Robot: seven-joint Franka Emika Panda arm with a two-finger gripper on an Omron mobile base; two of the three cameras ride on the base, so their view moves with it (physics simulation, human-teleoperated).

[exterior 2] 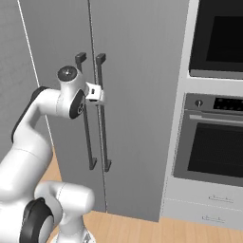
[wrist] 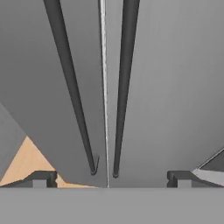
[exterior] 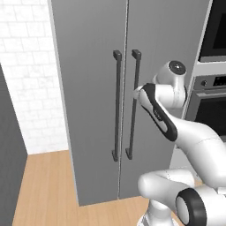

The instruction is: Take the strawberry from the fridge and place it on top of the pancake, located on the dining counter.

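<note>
Fingers (wrist: 109, 178) spread wide, empty, facing the shut fridge (exterior: 95, 88); centre them squarely on 1 handle (wrist: 124, 87) before closing

You are looking at one fridge (exterior: 92, 110) with two closed doors and two dark bar handles (exterior: 117, 106). To its right you have two ovens (exterior 2: 213, 147), stacked, and two drawers (exterior 2: 201, 209) below them.

We find the fridge (exterior: 92, 88) faced in smooth matt grey, its bar handles (exterior: 117, 106) dark and matt. The floor (exterior: 44, 190) looks like light wood. The oven (exterior 2: 216, 147) fronts are glossy black glass.
</note>
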